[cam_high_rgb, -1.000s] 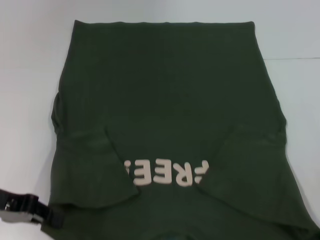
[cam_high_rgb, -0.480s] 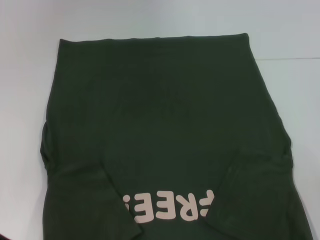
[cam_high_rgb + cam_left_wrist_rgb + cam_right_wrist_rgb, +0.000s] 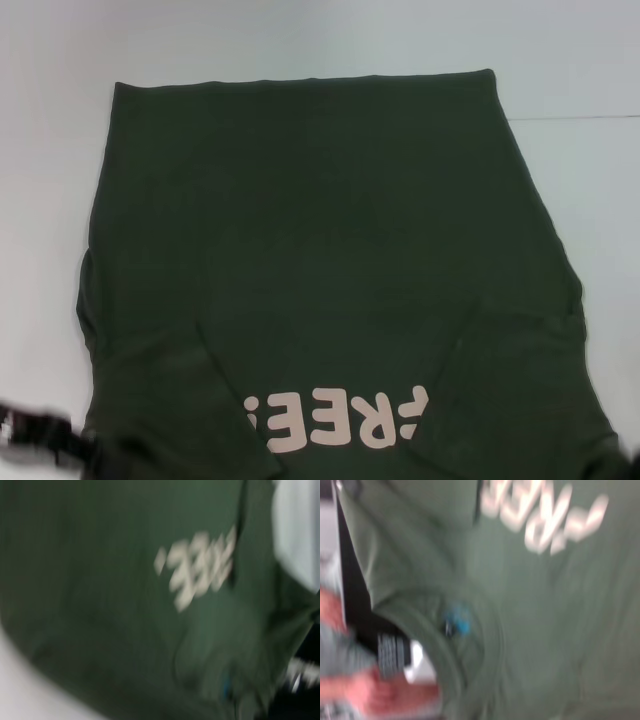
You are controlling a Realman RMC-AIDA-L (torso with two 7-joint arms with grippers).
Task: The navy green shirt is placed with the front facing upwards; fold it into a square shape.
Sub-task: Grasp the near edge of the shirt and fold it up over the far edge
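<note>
**Olive shirt spread on the tabletop, both sleeves folded inward**

The navy green shirt (image 3: 330, 260) is seen lying flat on the white tabletop (image 3: 560, 60), filling most of the head view. Its straight hem is laid along the far side, and its collar end is turned toward the robot and cut off by the near edge of the view. The cream "FREE!" print (image 3: 340, 420) is shown face up near the near edge, read upside down from the head camera. A sleeve is folded inward over the body of the shirt on each side, so that the ends of the print are partly covered by the folded cloth.

The left tool (image 3: 40, 440) is found at the near left corner of the head view, just beside the shirt's left edge and low over the tabletop; whether its fingers are spread or pressed together cannot be told, since it is blurred.

In the right wrist view, the ribbed collar (image 3: 470, 645) and a blue neck label (image 3: 457, 622) are seen, with the print beyond them. The right tool itself is not made out in any view.
</note>
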